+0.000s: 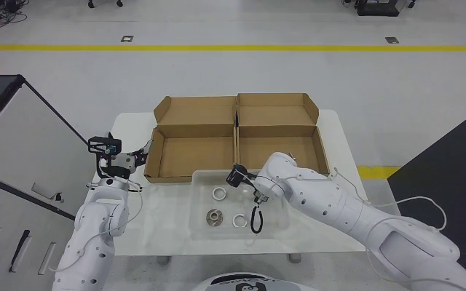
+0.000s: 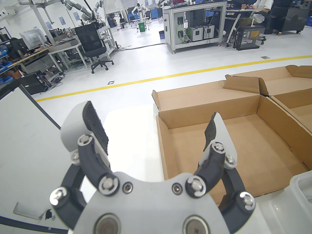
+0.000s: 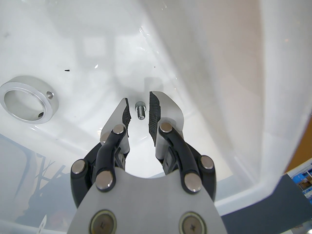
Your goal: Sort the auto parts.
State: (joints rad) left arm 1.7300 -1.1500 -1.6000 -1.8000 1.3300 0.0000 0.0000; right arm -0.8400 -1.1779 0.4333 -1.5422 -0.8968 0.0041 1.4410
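Note:
My right gripper [image 3: 139, 96] is down inside the white plastic bin [image 3: 219, 49], open, with a small silver bolt [image 3: 140, 110] lying on the bin floor between its fingers; neither pad touches it. An aluminium collar ring [image 3: 29, 99] lies off to one side on the bin floor. From above, the right gripper [image 1: 255, 202] is in the bin [image 1: 200, 178] near two white rings [image 1: 218, 193] [image 1: 239, 220], a grey gear-like part [image 1: 212, 216] and a black loop [image 1: 255, 220]. My left gripper [image 2: 151, 109] [image 1: 143, 156] hangs open and empty by the left cardboard box [image 2: 219, 135].
Two open cardboard boxes [image 1: 193, 156] [image 1: 277, 149] stand side by side behind the bin, the left one bare inside, the right one with a small part in it. A corner of the bin [image 2: 299, 191] sits near the left box. Bare white table [image 1: 131, 233] lies left of the bin.

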